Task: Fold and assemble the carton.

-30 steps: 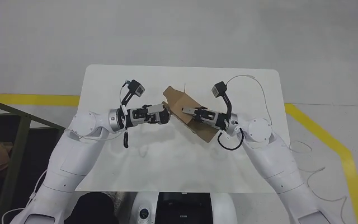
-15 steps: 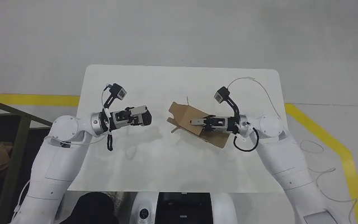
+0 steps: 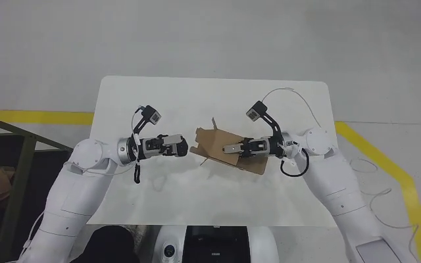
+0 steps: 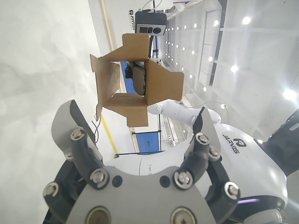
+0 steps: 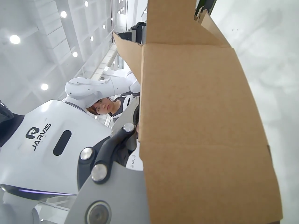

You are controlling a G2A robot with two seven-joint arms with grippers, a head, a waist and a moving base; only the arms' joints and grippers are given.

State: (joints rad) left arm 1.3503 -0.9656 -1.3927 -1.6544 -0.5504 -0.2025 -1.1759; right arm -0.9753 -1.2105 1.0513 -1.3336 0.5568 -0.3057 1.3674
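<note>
Currently, from my station, I log left to right.

- Table (image 3: 131, 98): white, beneath all items.
- Left gripper (image 3: 180, 144): left of the table's centre. Jaws spread wide and empty, pointing at the carton, just beside it but apart from it.
- Carton (image 3: 209, 141): brown cardboard at the table's centre, opened into a square tube on its side. End flaps splay outward toward the left gripper. It is held up above the table.
- Right gripper (image 3: 230, 148): at the carton's right part. Jaws closed on one carton wall, one finger inside the tube, one outside.
- Cable (image 3: 297, 93): thin, white, near the table's far right corner.
</note>
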